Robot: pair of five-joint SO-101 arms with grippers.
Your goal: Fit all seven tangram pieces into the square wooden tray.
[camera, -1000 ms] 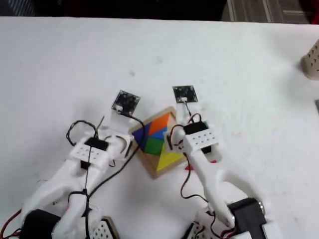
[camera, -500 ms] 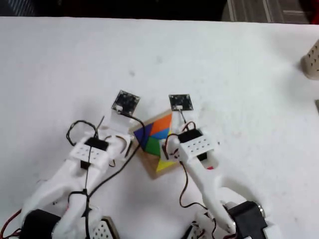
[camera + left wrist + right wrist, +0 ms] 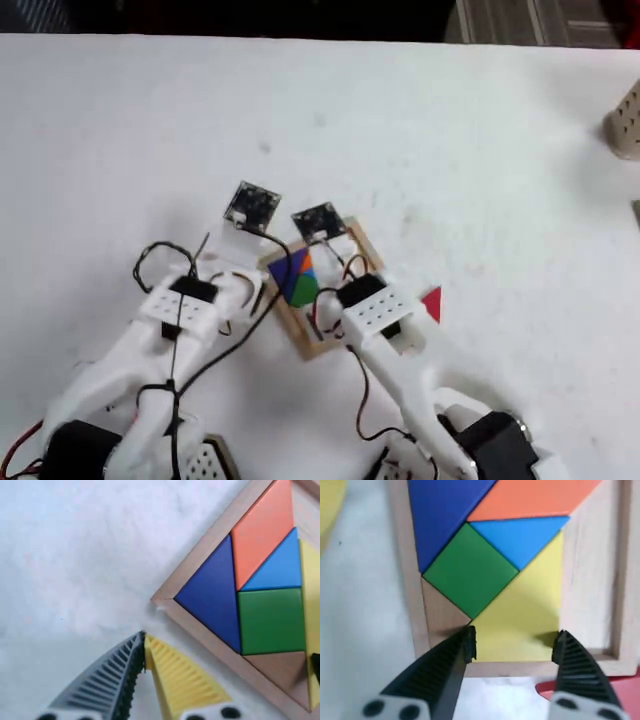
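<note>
Now I think I am nudging the yellow triangle (image 3: 520, 615) in the tray (image 3: 405, 580) — my right gripper (image 3: 516, 639) hangs open across its edge. Next I should squeeze and slide it snug. Also inside are the blue triangle (image 3: 445, 515), orange piece (image 3: 535, 497), light blue triangle (image 3: 520, 532) and green square (image 3: 470, 570). The red triangle (image 3: 431, 303) lies just outside. My left gripper (image 3: 144, 639) is closed and empty, by the tray's corner.

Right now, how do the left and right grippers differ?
The left gripper is shut; the right gripper is open. The left is over bare table beside a corner of the tray; the right is over the yellow piece inside it. The left's fingers are grey and yellow; the right's are both black. Both are at the tray.
</note>
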